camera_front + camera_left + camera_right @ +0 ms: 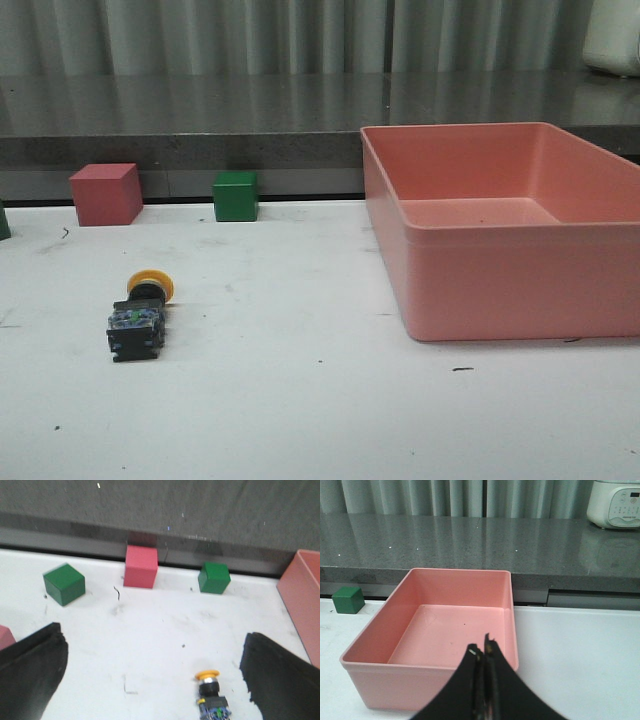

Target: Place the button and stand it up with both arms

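left wrist view shows the button (pixel 211 696) lying on its side on the surface (pixel 160 625), between the left pincer's (pixel 152 675) spread fingers (pixel 30 672), yellow cap pointing away. the right pincer (pixel 484 652), pressed together, hangs short of the pink bin (pixel 435 630), so the left is nearer.

The button (pixel 140 318) — yellow cap, black base — lies on its side, cap pointing away.

Front low, wrists higher; all share bin (pixel 500 260).
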### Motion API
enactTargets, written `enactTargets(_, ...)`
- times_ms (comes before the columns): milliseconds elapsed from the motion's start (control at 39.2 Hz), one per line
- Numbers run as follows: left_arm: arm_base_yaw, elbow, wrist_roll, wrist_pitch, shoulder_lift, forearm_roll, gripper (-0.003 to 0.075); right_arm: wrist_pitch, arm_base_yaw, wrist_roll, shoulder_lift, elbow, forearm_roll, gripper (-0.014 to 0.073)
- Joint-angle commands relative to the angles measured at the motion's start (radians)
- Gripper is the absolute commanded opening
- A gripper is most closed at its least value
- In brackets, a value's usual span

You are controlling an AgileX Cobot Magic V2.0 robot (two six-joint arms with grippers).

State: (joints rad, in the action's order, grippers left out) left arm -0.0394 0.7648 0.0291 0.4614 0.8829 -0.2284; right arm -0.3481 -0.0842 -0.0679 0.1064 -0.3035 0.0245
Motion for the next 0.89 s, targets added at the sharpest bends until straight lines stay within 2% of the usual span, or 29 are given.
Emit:
enactTargets(0,-0.017,0.115,0.001,0.059,0.106,-0.040,0.0673,0.094,0.002,0.009,0.011,-0.027,0.012,-0.0067)
enactTargets(357,-0.208,0.416,0.001,0.347,0.546,-0.038,0.0673,0.094,0.002,0.009,0.011,-0.027,0.012,-0.0067)
enactTargets(612,-0.222,0.661,-0.068,0.663,0.835,-0.043,0.0673,0.094,0.002,0.009,0.011,-0.027,0.012,-0.0067)
enactTargets(740,-0.222,0.749,-0.101,0.749,0.948,-0.043,0.0673,0.094,0.002,0.009,0.011,-0.027,0.012,-0.0067)
enactTargets(867,-0.230,0.807,-0.115,0.772,1.039,-0.041,0.0673,0.094,0.002,0.009,0.011,-0.027,0.012,-0.0067)
